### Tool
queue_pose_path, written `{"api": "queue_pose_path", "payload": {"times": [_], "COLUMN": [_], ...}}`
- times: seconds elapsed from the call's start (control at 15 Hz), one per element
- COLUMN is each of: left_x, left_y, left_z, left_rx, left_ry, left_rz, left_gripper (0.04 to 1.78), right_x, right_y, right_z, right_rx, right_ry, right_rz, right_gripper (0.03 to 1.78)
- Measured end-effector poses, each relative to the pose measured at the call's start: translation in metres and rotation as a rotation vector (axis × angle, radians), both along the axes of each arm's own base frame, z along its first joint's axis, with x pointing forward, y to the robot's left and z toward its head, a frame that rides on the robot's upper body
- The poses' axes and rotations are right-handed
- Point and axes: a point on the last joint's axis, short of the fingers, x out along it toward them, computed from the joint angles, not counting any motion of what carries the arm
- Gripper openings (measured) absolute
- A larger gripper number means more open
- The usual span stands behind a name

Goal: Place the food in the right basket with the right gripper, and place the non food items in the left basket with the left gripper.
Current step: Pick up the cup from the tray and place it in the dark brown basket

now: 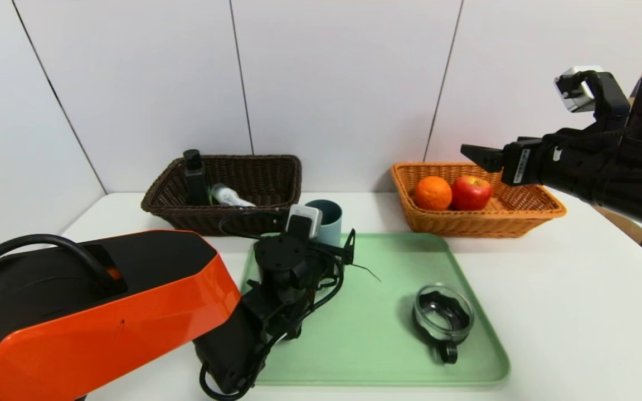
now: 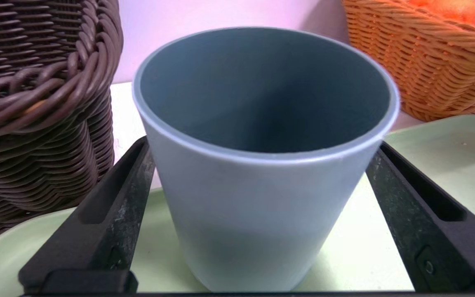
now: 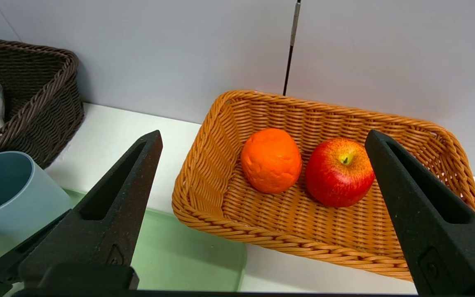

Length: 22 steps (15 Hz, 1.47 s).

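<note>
A blue-grey cup stands upright at the far left corner of the green tray. My left gripper is open, with its fingers on either side of the cup low down. My right gripper is open and empty, held in the air above the orange basket, which holds an orange and a red apple. The brown basket holds a black bottle and a white bottle.
A clear glass container with a black inside and a small handle lies on the tray's right part. The brown basket stands just behind the cup, close to the left gripper. The white wall rises right behind both baskets.
</note>
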Motion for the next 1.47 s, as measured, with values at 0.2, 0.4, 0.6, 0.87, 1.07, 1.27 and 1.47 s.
{"api": "queue_pose_path", "payload": {"times": [0.2, 0.4, 0.6, 0.87, 1.07, 1.27, 1.47], "left_x": [0.001, 0.001, 0.001, 0.002, 0.002, -0.001, -0.016], "left_y": [-0.001, -0.001, -0.001, -0.001, -0.001, 0.000, -0.003], "left_z": [-0.002, -0.003, -0.003, -0.002, -0.002, 0.003, 0.024], "left_rx": [0.003, 0.007, 0.008, 0.008, 0.012, 0.011, 0.009], "left_ry": [0.004, 0.005, 0.004, 0.004, 0.001, -0.003, 0.011], "left_rz": [0.000, -0.003, -0.003, 0.001, -0.001, -0.010, -0.074], "left_gripper": [1.69, 1.69, 1.69, 1.25, 1.14, 1.14, 1.14], "right_x": [0.000, 0.001, 0.001, 0.001, 0.001, 0.002, 0.003], "right_y": [0.000, -0.001, -0.001, -0.001, -0.001, -0.001, -0.001], "right_z": [-0.001, -0.003, -0.004, -0.007, -0.007, -0.009, -0.011], "right_rx": [0.000, 0.001, 0.002, 0.000, 0.002, 0.006, 0.006], "right_ry": [0.005, 0.010, 0.014, 0.024, 0.011, -0.024, -0.020], "right_rz": [0.008, 0.014, 0.023, 0.026, 0.024, 0.024, 0.024], "right_gripper": [1.70, 1.70, 1.70, 1.70, 1.70, 1.70, 1.70]}}
